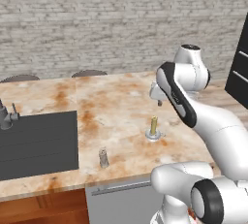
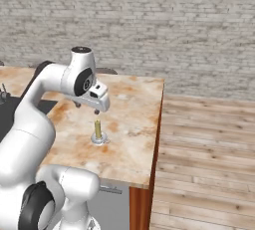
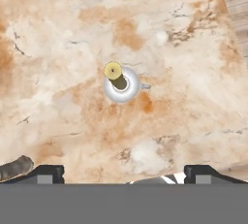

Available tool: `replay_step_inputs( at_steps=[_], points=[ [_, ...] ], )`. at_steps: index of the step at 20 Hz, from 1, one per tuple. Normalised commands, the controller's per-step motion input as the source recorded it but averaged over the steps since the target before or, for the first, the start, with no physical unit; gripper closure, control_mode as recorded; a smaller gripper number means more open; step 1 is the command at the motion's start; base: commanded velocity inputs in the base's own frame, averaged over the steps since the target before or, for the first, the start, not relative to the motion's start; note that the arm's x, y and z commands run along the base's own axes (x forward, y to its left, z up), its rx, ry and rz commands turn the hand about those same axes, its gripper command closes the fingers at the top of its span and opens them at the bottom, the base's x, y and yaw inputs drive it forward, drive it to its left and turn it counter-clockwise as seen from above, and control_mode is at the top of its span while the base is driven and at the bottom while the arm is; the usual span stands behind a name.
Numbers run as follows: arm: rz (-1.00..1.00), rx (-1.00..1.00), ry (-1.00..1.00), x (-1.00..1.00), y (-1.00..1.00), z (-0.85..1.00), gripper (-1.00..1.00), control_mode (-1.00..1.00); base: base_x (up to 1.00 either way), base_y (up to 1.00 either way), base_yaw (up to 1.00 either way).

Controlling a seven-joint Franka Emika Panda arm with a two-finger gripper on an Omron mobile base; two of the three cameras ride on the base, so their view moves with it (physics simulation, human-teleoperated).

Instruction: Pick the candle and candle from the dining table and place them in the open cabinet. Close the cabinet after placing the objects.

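My jaws [image 3: 123,173] hang wide open and empty above the table [image 1: 116,102]. The taper [image 3: 115,72] stands upright in its dish straight below them, bare stone all round. The grey candle [image 1: 103,157] sits well apart, near the table's front edge.

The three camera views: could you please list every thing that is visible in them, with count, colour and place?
taper candle: one, olive-yellow, upright in a round silver dish holder on the table, below the gripper.
stubby candle: one, grey, near the table's front edge, apart from the taper candle.
dining table: one, beige stone top mottled rust-orange.
sink: one, dark, inset at the table's left.
faucet: one, grey, at the sink's far left.
brick wall: one, pale grey, behind the table.
wooden floor: light brown, right of the table.
gripper: one, white with dark tips, jaws open, above the taper candle.
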Motion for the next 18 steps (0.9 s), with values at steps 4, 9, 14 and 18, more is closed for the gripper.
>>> replay_step_inputs(
  at_steps=[4, 9, 14, 18],
  points=[
    [-0.15, 0.06, -0.05, -0.30, -0.02, -0.09, -1.00, -1.00, 0.00, 0.00, 0.00],
    [-0.11, -0.09, -0.16, -0.13, 0.02, -0.30, -1.00, -1.00, 0.00, 0.00, 0.00],
    [-0.07, -0.15, -0.07, -0.01, 0.08, -0.38, -1.00, -1.00, 0.00, 0.00, 0.00],
    [-0.09, -0.06, -0.02, 0.00, 0.10, -0.20, -1.00, -1.00, 0.00, 0.00, 0.00]
  ],
)
